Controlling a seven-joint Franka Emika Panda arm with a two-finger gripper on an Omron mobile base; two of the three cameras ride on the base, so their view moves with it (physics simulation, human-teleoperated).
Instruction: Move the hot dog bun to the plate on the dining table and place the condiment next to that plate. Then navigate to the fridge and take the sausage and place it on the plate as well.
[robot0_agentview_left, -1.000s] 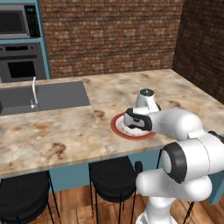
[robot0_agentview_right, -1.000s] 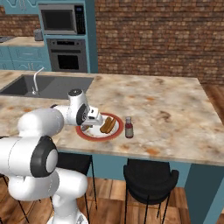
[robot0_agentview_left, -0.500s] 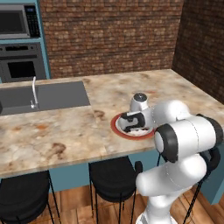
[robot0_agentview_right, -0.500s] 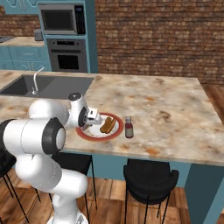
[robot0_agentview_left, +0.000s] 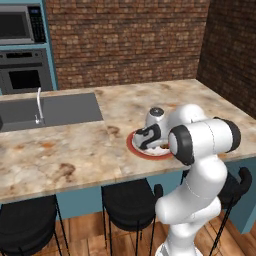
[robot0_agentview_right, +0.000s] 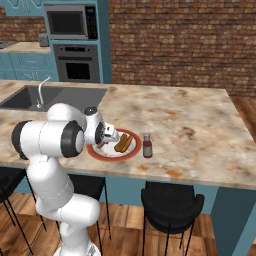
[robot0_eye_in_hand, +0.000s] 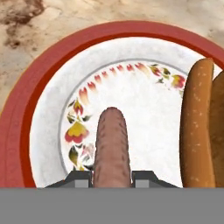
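My gripper (robot0_eye_in_hand: 112, 178) is shut on the sausage (robot0_eye_in_hand: 112, 146), a slim reddish-brown rod that sticks out between the two finger tips, low over the white flowered centre of the plate (robot0_eye_in_hand: 17, 127). The hot dog bun (robot0_eye_in_hand: 199, 127) lies on the plate's right side in the hand view. In the right base view the gripper (robot0_agentview_right: 107, 140) hovers over the left part of the red-rimmed plate (robot0_agentview_right: 131, 154), the bun (robot0_agentview_right: 123, 143) lies on it, and the condiment (robot0_agentview_right: 147, 146) stands upright just right of the rim. In the left base view the gripper (robot0_agentview_left: 145, 140) hangs over the plate (robot0_agentview_left: 136, 149) on the dining table (robot0_agentview_left: 75, 150).
A sink with a faucet (robot0_agentview_left: 39, 105) is set into the counter's far left. Black stools (robot0_agentview_right: 170, 205) stand under the near edge. An oven and microwave (robot0_agentview_right: 72, 22) sit in the teal wall behind. The stone top right of the bottle lies bare (robot0_agentview_right: 200, 135).
The arm's elbow has swung up and away from the cameras while the hand stays over the plate, a little further left. The sausage remains held.
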